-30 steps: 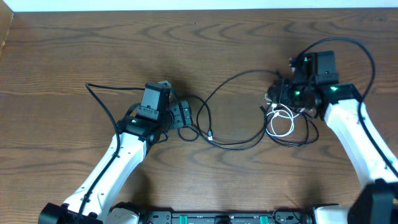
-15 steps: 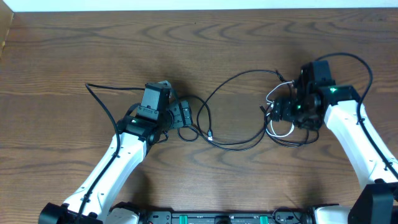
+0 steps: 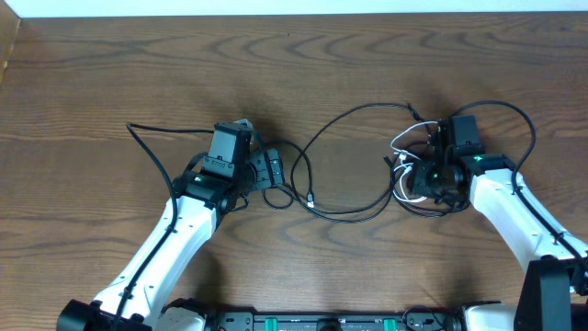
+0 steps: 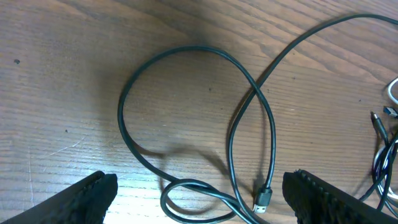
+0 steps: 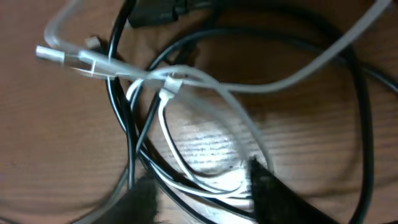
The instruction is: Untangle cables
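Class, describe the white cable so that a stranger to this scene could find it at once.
On the wooden table, look to the tangle under the right arm's tool. Among those thin cords, the white cable loops through the knot. It is the only pale one, and its neighbours are all black cords.

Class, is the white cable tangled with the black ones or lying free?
Tangled: the white cable loops across black cables in one heap.

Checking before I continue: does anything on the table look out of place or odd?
Only the tangle: the white cable loops through several black cables in a knot at the right pincer. Nothing looks damaged.
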Robot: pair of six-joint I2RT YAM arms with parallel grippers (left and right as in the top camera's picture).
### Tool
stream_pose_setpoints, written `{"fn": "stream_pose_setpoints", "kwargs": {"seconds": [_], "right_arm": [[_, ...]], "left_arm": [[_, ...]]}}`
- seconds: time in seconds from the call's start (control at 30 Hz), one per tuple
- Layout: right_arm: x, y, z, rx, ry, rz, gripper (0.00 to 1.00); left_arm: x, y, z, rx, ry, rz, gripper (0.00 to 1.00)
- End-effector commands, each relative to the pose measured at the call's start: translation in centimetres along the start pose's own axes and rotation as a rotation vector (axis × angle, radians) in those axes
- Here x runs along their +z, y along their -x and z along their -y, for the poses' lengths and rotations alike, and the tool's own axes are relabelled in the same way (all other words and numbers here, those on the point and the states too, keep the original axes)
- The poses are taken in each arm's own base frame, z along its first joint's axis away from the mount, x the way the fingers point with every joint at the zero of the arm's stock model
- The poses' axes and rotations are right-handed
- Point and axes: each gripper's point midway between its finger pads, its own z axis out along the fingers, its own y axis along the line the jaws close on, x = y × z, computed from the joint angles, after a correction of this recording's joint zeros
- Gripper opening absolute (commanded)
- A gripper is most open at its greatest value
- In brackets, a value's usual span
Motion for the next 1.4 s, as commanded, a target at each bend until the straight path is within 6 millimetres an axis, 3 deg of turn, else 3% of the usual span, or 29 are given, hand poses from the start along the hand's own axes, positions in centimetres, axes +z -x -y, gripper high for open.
{"fn": "stream_pose_setpoints", "kwargs": {"seconds": [0.0, 0.1, 0.17, 0.27, 0.6, 1.13, 1.37], "right_arm": [[-0.3, 0.4, 0.1, -0.027, -0.001, 0.022, 0.31], [-0.3, 0.5, 0.0, -0.028, 0.001, 0.026, 0.26], [-0.3, 0.6, 0.0, -0.029, 0.002, 0.033, 0.37], [-0.3, 1.0, 0.3, -0.029, -0.021, 0.050, 0.40], [-0.1, 1.4, 0.8, -0.034, -0.044, 0.078, 0.32], [2.1, -1.8, 2.2, -0.027, -0.070, 0.003, 0.33], [2.5, -1.6, 2.2, -0.028, -0.060, 0.030, 0.33]], "left_arm": [[0.2, -0.1, -0.5, -0.007, 0.018, 0.000, 0.91], [0.2, -0.1, -0.5, -0.007, 0.018, 0.000, 0.91], [0.2, -0.1, -0.5, -0.007, 0.018, 0.000, 0.91], [0.2, -0.1, -0.5, -0.007, 0.018, 0.000, 0.91], [0.2, -0.1, -0.5, -0.007, 0.018, 0.000, 0.91], [0.2, -0.1, -0.5, -0.007, 0.018, 0.000, 0.91], [0.2, -0.1, -0.5, -0.007, 0.018, 0.000, 0.91]]}}
